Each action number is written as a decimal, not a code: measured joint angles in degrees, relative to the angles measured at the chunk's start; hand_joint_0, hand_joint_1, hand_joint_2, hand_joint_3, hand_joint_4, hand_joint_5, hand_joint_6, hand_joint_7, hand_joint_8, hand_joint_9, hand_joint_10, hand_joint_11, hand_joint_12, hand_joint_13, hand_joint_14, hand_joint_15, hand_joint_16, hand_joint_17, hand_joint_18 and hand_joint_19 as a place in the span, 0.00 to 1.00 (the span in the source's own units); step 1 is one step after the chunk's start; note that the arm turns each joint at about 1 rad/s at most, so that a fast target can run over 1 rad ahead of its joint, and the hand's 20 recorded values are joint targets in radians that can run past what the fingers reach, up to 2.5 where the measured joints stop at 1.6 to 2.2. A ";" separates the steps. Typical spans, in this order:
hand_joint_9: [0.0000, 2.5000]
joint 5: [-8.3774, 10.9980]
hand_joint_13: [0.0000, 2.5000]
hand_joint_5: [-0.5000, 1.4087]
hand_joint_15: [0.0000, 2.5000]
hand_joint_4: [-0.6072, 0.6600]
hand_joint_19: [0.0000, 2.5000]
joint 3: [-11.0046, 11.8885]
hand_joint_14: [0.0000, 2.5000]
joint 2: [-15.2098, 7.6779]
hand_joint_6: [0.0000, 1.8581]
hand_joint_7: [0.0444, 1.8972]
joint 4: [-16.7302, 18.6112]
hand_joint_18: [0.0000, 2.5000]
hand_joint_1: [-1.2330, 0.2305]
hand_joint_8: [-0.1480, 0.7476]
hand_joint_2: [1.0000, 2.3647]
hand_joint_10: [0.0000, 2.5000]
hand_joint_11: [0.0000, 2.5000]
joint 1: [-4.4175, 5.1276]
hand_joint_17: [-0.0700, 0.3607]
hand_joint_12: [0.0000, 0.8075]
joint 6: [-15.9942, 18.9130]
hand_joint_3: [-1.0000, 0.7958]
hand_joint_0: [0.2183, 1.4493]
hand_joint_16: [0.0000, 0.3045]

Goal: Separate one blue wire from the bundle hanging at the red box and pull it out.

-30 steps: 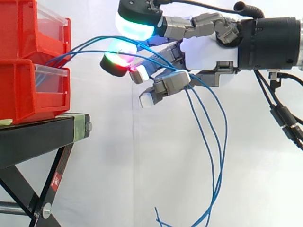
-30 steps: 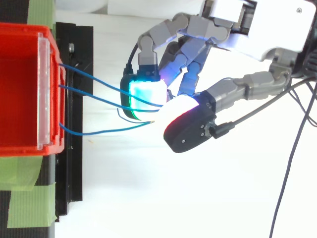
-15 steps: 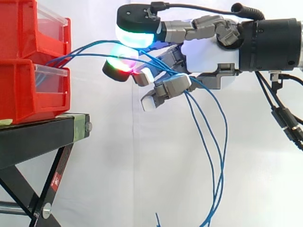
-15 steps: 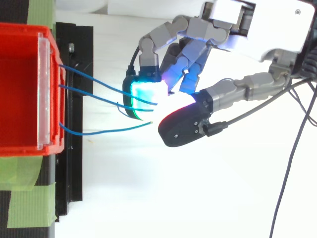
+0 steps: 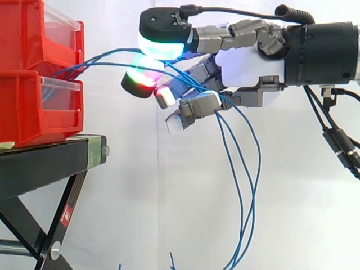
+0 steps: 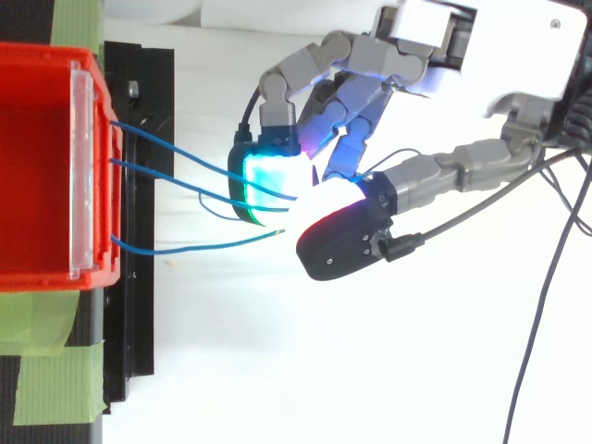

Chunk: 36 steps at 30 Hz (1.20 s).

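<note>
Blue wires [image 6: 176, 149] come out of the front of the red bins [image 5: 34, 107], about where the upper bin sits on the lower one. They run level to the right, clear of the black stand [image 5: 45, 163], and into the hand [image 5: 247, 62]. The hand is held level at bin height, near the bins but not touching them, with its fingers curled toward them.

In the side view the wires pass under the top pad [image 5: 162, 48], which glows cyan, and over the pad below it [image 5: 140, 79], which glows red and green. The two pads stand close together with the wires between them, so the hand is closed around the wires. Past the pads the wires slip between the lower fingers [image 5: 197, 104], bend over one of them and hang in long loose loops before the white curtain [image 5: 169, 197]. They drop out of sight at the bottom edge, and two ends poke back up into view there.

From above, two wires leave the bin's clear front plate [image 6: 81, 176] and slant over the cyan pad [image 6: 268, 176]. A third wire [image 6: 203, 245] leaves lower down and lies apart from them. It runs on between the cyan pad and the black-backed thumb [image 6: 347, 245], into the hand. Green tape [image 6: 55, 379] lies on the stand below the bin.
</note>
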 measured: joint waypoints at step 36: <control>0.37 0.03 0.57 0.13 0.62 0.67 0.32 0.01 0.00 0.01 0.45 0.58 0.55 0.27 0.33 0.56 0.00 0.01 0.45 0.03 0.45 0.40 -0.94 0.28 0.28 0.18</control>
